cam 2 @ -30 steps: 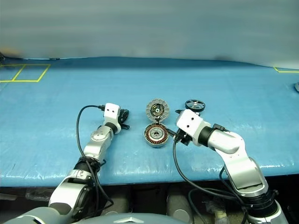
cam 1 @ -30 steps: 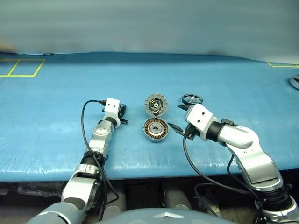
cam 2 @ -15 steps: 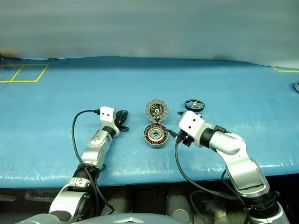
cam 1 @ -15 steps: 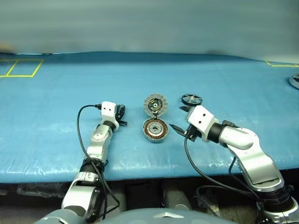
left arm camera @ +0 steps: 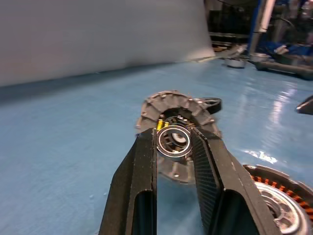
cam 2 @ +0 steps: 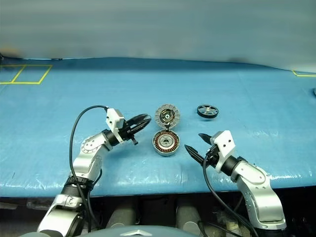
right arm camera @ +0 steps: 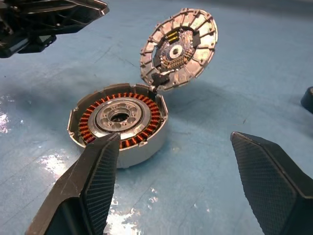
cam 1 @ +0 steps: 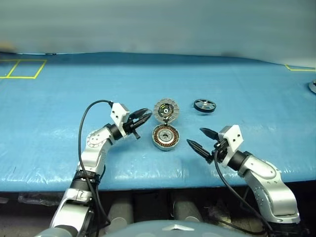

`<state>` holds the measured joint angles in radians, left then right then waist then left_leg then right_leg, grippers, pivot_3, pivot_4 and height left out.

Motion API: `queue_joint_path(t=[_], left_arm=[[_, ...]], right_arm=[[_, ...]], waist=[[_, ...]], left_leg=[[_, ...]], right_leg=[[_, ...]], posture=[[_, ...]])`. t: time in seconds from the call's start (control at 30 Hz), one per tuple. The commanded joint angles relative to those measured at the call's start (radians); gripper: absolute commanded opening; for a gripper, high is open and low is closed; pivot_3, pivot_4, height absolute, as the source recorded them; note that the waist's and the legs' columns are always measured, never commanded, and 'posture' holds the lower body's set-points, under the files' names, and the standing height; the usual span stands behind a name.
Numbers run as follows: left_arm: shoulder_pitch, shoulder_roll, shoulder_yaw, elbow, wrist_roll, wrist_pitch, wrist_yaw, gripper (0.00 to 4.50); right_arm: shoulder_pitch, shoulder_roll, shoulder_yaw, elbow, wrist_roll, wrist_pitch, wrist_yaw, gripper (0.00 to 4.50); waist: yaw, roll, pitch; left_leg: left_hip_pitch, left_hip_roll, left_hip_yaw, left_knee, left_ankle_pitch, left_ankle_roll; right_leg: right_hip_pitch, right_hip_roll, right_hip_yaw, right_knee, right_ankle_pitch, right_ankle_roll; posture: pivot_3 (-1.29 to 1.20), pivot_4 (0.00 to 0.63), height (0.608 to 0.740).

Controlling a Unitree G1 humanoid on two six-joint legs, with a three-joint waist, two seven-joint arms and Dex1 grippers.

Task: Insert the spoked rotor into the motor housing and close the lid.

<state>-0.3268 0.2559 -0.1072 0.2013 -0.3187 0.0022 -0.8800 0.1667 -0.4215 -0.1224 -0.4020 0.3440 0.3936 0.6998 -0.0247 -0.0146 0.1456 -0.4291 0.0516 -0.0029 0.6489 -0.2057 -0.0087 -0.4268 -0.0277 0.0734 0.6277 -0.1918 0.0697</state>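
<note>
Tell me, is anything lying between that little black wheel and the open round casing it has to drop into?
Nothing visible does. The black wheel lies alone on the blue table; the casing sits open, its lid tilted up behind it.

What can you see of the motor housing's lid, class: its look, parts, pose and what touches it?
The lid is a round silver-grey metal disc standing open, tilted up behind the motor housing and joined to its rim at a small hinge-like point. Its inner face shows radial ribs around a dark centre with a small ring and yellowish details. It rises over the blue table cover. Neither hand touches it.
</note>
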Motion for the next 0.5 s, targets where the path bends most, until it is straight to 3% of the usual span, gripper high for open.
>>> queue_joint_path(t=[0.03, 0.5], left_arm=[[-0.026, 0.018, -0.061, -0.025, 0.017, 0.051, -0.065, 0.68], [-0.141, -0.015, -0.16, 0.199, 0.131, 0.028, -0.147, 0.68]], right_arm=[[0.001, 0.01, 0.012, 0.028, -0.006, -0.076, 0.0, 3.79], [0.02, -0.016, 0.126, 0.137, -0.163, -0.215, -0.054, 3.79]], waist=[[-0.003, 0.0, 0.0], [0.0, 0.0, 0.0]], left_leg=[[0.0, 0.0, 0.0, 0.0, 0.0, 0.0], [-0.001, 0.0, 0.0, -0.001, 0.0, 0.0]], right_leg=[[0.0, 0.0, 0.0, 0.0, 0.0, 0.0], [-0.001, 0.001, 0.0, 0.0, 0.0, 0.0]], posture=[[0.0, 0.15, 0.74], [0.0, 0.15, 0.74]])
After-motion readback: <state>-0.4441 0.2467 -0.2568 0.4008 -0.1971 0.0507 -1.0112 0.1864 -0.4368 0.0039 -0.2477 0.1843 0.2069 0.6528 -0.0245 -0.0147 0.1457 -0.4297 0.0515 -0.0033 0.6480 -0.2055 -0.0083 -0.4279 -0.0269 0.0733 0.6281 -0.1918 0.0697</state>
